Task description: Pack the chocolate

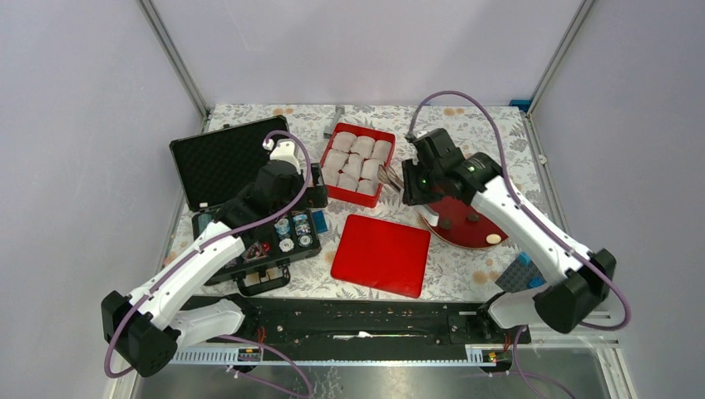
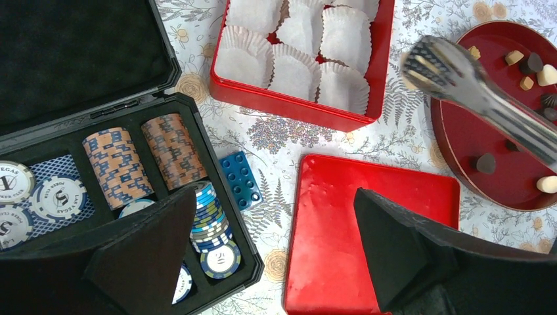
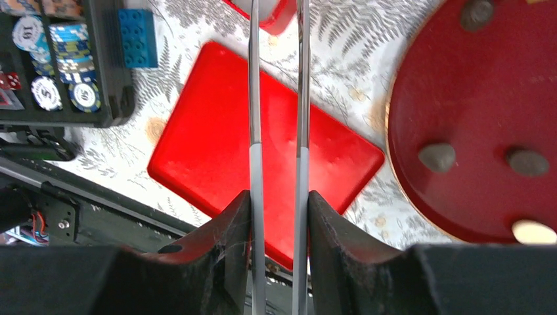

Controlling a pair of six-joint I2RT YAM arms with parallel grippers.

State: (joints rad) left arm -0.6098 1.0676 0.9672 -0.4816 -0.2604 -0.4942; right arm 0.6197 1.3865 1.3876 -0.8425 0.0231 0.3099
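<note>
Top external view shows the right gripper (image 1: 413,183) reaching in over the far edge of a round dark red plate (image 1: 465,234), clenched on a pair of metal tongs (image 1: 389,174). In the right wrist view the pads (image 3: 240,210) press against the tongs' two arms (image 3: 255,98), which run side by side with a narrow gap. The tongs' tips lie just beside the right wall of the red box (image 1: 356,198), over the flowered cloth between box and plate. Whether anything sits between the tips cannot be made out. The chocolate (image 2: 486,163) lies on the plate as scattered small lumps, some dark and some pale. A few are near the plate's near rim and a cluster sits at its far right. White paper cups (image 2: 295,69) fill the box. The red lid (image 1: 381,253) lies flat on the table, near of the box and left of the plate. The left gripper (image 2: 274,197) is spread wide with nothing between its fingers, hanging above the right edge of the open black case (image 1: 220,158). That case holds striped chips (image 2: 171,151), and a blue brick (image 2: 240,180) lies just beside its right side.
</note>
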